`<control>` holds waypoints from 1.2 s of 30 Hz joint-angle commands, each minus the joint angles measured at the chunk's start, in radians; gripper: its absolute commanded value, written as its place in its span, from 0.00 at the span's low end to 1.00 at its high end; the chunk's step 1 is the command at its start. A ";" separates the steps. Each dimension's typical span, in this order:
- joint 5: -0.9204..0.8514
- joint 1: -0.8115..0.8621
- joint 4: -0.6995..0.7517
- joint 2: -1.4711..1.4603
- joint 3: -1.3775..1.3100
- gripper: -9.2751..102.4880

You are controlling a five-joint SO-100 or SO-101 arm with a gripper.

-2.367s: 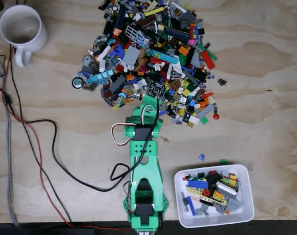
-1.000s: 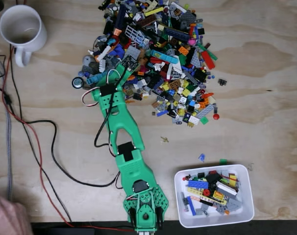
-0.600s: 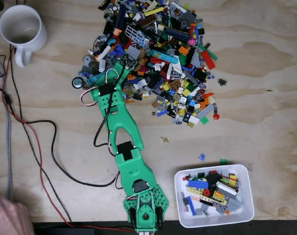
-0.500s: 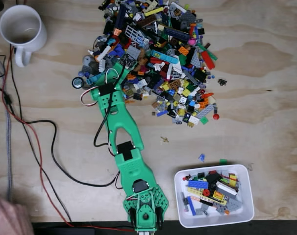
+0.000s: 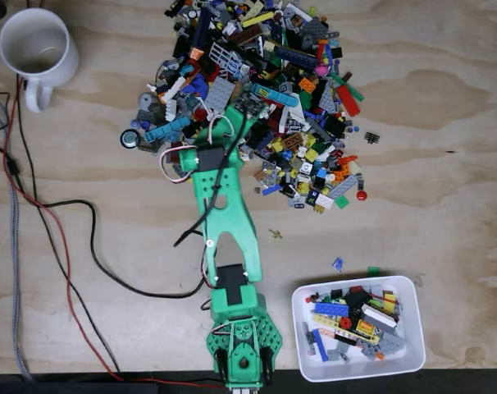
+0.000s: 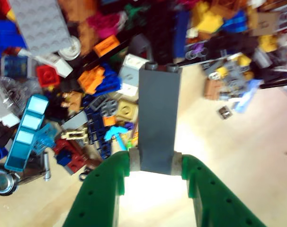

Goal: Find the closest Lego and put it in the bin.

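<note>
**Brick in the claw, arm swinging back toward the bin**

In the wrist view the claw [image 6: 153, 163] pinches a tall dark grey brick [image 6: 157, 116] by its lower end, one green finger [image 6: 103, 189] on each side, the studs pointing away toward the pile. The brick hangs clear above the jumble of pieces and the bare wood.

In the fixed view the arm [image 5: 224, 213] now reaches almost straight up from its base to the near edge of the Lego pile [image 5: 257, 90]; half a second ago it leaned further to the left of that view, with its tip at the pile's left fringe. So the pick appears done and the carry has started.

The bin [image 5: 359, 373], already holding many pieces, sits on the surface [image 5: 445, 205] at the lower right of the fixed view, well apart from the claw. What remains, by my reading, is the swing over to it and the release.
</note>
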 commanded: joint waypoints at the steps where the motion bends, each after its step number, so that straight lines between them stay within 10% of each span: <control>1: -0.114 0.298 0.080 0.333 0.066 0.13; 18: -0.580 1.339 -0.048 0.721 0.684 0.14; 36: -0.591 1.379 -0.261 0.729 0.756 0.27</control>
